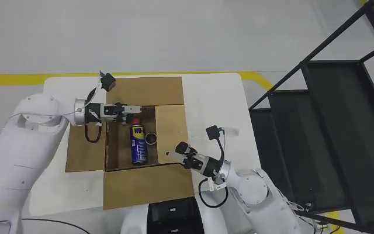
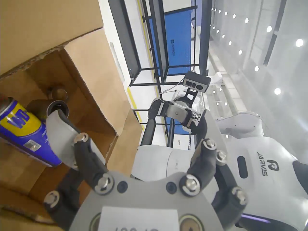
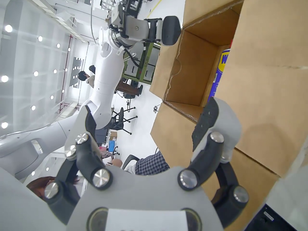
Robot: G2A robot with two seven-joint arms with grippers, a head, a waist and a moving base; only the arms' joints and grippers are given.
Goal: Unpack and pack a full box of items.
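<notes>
White surface (image 1: 210,99) with a yellow floor line behind it carries an opened cardboard box (image 1: 146,90), three of its four flaps folded out flat. A spray can (image 1: 138,146), blue and yellow with a red cap, lies on its side on the box floor. Just beside it is a small dark tube (image 1: 151,138) with its open end facing up.

The left pincer (image 1: 133,109) hangs over the far edge of the box, close to the can's cap end. Its fingers are spread wide and hold nothing. In the left wrist view one fingertip (image 2: 57,131) sits in front of the can's side, though whether it touches I cannot tell. The right pincer (image 1: 173,152) hovers over the box's near corner by the side flap, also wide open and empty.

The can looks like a stiff metal cylinder with a smooth, probably slippery skin, and lying down it may roll when nudged. It likely has some weight. The safest hold seems to be across the middle of the body, with the jaws square to its long axis. The plastic cap could slip off.
</notes>
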